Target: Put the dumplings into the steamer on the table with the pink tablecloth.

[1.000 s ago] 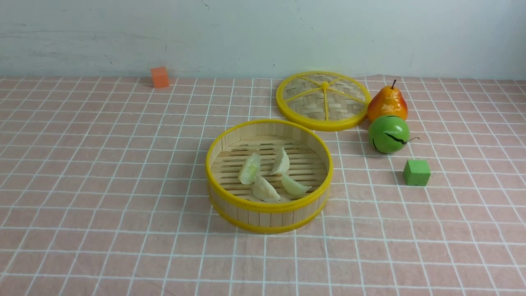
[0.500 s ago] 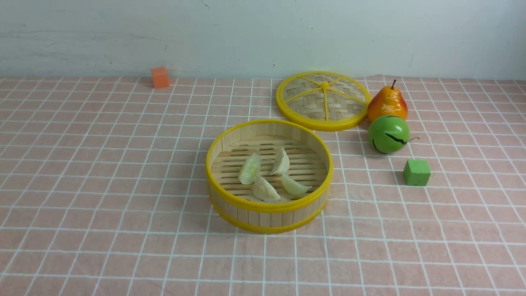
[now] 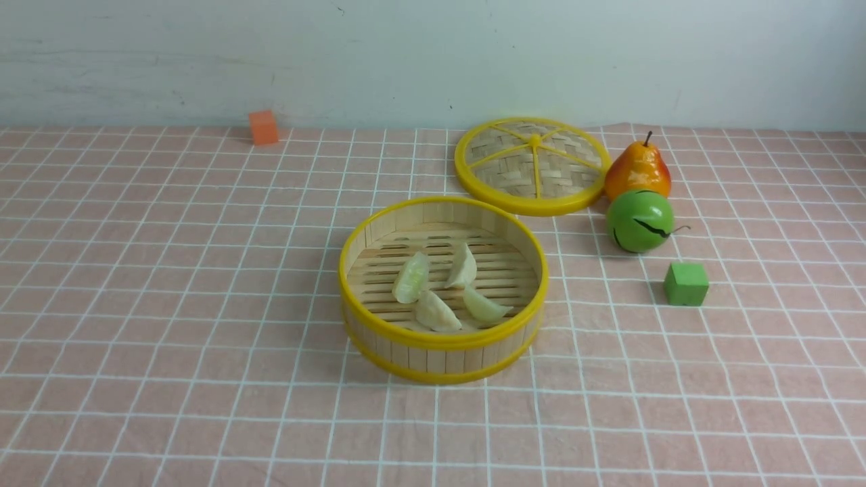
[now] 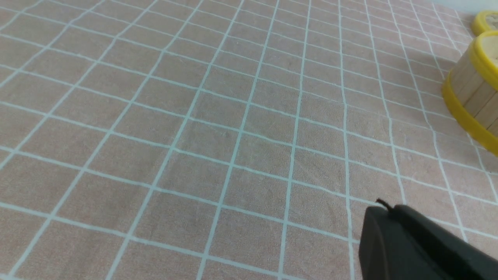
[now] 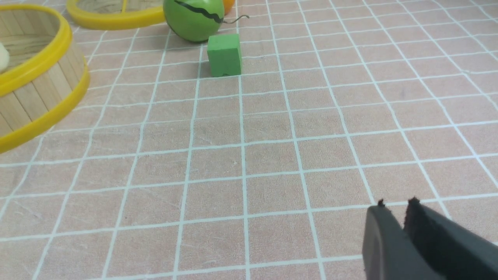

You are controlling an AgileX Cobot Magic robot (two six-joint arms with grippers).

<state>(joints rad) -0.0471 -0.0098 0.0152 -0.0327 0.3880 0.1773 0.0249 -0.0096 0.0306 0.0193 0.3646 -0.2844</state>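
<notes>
The steamer (image 3: 443,338) stands mid-table on the pink tablecloth (image 3: 169,284). Several pale dumplings (image 3: 436,311) lie on its slat floor. Neither gripper shows in the front view. In the left wrist view my left gripper (image 4: 389,208) hovers over bare cloth, shut with nothing in it, and the steamer (image 4: 472,97) is off to one side. In the right wrist view my right gripper (image 5: 397,202) is over bare cloth too, its jaws a narrow gap apart and empty. The steamer (image 5: 35,89) with the edge of one dumpling (image 5: 3,56) sits apart from it.
The woven yellow lid (image 3: 531,166) lies flat behind the steamer. Beside it are a pear (image 3: 637,169), a green round fruit (image 3: 639,220) and a green cube (image 3: 686,284). An orange cube (image 3: 263,127) sits by the back wall.
</notes>
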